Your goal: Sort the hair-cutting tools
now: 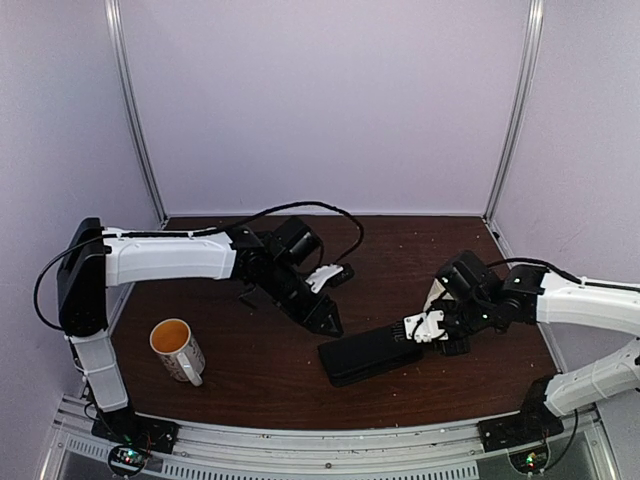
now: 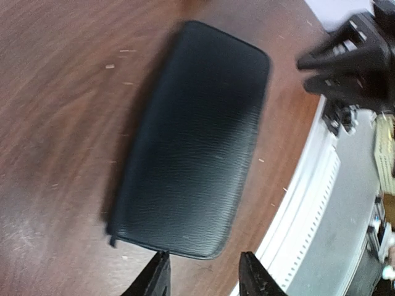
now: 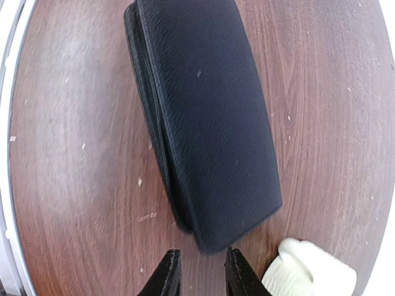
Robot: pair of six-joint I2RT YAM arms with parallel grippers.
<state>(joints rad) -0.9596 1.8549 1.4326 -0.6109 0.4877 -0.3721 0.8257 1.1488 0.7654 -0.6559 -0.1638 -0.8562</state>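
Note:
No scissors or hair clips show in any view; the hair-cutting tools are hidden or out of view. A black rectangular case lies folded shut but unzipped on the brown table, between both grippers. My left gripper hangs at the case's left end. In the left wrist view this gripper is open, and the case lies just beyond its tips. My right gripper is at the case's right end. In the right wrist view it is narrowly open with nothing between its fingers, and the case ends just ahead of them.
A white mug with an orange inside stands at the front left. A white rounded object sits close beside the right fingers. The metal rail runs along the near table edge.

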